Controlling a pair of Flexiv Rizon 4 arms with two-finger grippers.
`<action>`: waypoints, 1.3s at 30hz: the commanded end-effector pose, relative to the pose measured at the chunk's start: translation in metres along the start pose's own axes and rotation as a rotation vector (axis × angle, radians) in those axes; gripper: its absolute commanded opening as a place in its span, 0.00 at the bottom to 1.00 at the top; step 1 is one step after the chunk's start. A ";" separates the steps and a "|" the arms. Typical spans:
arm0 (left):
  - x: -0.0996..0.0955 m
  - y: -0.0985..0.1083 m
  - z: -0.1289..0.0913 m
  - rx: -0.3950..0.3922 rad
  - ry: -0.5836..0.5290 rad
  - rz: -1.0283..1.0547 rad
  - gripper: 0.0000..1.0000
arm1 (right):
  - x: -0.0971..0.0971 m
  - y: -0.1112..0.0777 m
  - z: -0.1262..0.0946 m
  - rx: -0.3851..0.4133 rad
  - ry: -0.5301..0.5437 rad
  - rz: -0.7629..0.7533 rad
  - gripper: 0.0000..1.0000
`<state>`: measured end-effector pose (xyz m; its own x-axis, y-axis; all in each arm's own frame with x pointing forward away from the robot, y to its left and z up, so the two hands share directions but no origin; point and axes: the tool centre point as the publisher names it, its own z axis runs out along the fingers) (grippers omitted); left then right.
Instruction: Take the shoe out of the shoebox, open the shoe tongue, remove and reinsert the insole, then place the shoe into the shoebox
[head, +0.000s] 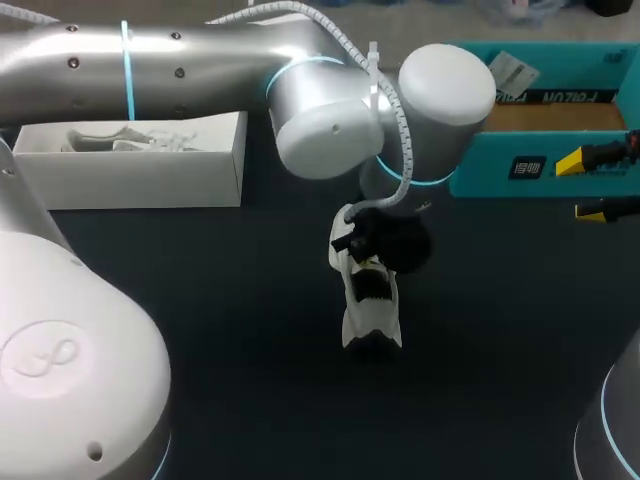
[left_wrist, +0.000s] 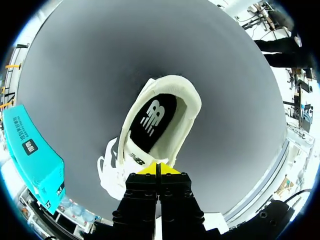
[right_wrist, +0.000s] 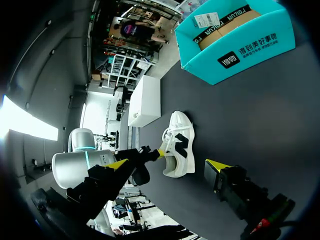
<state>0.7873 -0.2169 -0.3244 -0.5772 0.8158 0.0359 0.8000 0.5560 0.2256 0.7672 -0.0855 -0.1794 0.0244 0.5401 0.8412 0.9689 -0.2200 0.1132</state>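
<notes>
White sneaker (head: 371, 305), one counted, is laid on the black table (head: 200, 300), its tongue pinched in the closed left gripper (left_wrist: 156, 169). One teal shoebox (head: 540, 165) and one white box (head: 130, 160) are noted apart. The right gripper (head: 580, 186) is spread wide, holding nothing.

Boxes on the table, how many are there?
2. A white box sits at the table's far left, and a teal shoebox sits at the far right. None looks hidden.
</notes>
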 end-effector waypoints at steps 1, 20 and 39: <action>0.012 0.008 -0.012 0.048 -0.072 -0.085 0.00 | 0.000 0.000 0.001 0.000 -0.002 0.001 1.00; 0.032 0.000 -0.033 0.077 0.024 -0.570 0.00 | 0.000 0.000 0.001 0.000 -0.002 0.001 1.00; 0.041 -0.045 -0.055 0.159 0.079 -0.949 0.00 | 0.000 0.000 0.001 0.000 -0.002 0.001 1.00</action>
<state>0.7203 -0.2013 -0.2722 -0.9883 0.1497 -0.0282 0.1464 0.9845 0.0969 0.7672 -0.0855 -0.1794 0.0244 0.5401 0.8412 0.9689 -0.2200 0.1132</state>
